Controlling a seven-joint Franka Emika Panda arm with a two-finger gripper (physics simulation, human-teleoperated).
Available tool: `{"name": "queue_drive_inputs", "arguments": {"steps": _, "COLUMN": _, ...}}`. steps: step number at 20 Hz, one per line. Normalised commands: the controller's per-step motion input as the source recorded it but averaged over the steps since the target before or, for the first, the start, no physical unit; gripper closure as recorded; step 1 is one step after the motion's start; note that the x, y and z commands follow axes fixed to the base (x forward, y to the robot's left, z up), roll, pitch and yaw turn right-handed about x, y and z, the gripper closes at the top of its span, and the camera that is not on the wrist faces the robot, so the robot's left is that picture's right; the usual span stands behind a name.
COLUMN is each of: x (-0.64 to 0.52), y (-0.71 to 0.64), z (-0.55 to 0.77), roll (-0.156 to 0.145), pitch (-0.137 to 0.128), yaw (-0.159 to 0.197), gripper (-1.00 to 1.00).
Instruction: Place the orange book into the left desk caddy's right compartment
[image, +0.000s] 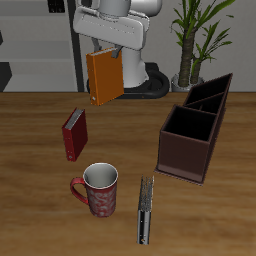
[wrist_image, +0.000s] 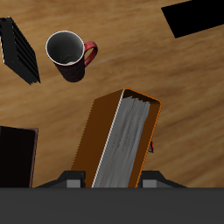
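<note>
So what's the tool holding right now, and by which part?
The tool holds the orange book by its top end, lifted clear above the table, the book hanging down.

The book (image: 103, 77) in the air is showing bright orange with pale grey pages. A red patterned mug (image: 97, 190) is sitting on brown woodgrain; the caddy (image: 194, 128) is looking dark maroon.

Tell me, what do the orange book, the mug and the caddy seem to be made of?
The orange book, held in the gripper: smooth matte board covers, pale streaked page edge, likely paper. The mug: probably glazed ceramic, red patterned outside, glossy white inside. The left desk caddy: thin dark maroon-brown walls, flat matte; wood or plastic, unclear.
</note>
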Motion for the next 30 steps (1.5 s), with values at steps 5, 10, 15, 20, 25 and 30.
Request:
{"name": "queue_drive_inputs", "arguments": {"steps": 5, "x": -0.11, "y": 0.49, "z": 0.07, "roll": 0.070, "pitch": -0.011, "yaw": 0.040, "gripper": 1.00}}
{"name": "queue_drive_inputs", "arguments": {"steps": 10, "x": -0.19, "y": 0.61, "z": 0.07, "roll": 0.061, "pitch": -0.010, "yaw": 0.029, "gripper": 1.00}}
{"name": "queue_drive_inputs", "arguments": {"steps": 15, "x": 0.00, "y": 0.42, "z": -0.03, "roll": 0.024, "pitch": 0.033, "yaw": 0.009, "gripper": 1.00}}
{"name": "queue_drive_inputs", "arguments": {"steps": 20, "x": 0.10, "y": 0.33, "z": 0.04, "roll": 0.027, "pitch": 0.019, "yaw": 0.034, "gripper": 1.00}}
{"name": "queue_drive_inputs", "arguments": {"steps": 25, "x": 0.19, "y": 0.36, "z": 0.01, "roll": 0.014, "pitch": 0.023, "yaw": -0.004, "gripper": 1.00}}
{"name": "queue_drive_inputs", "arguments": {"steps": 30, "x": 0.23, "y": 0.26, "z": -0.01, "roll": 0.012, "pitch": 0.017, "yaw": -0.006, "gripper": 1.00}}
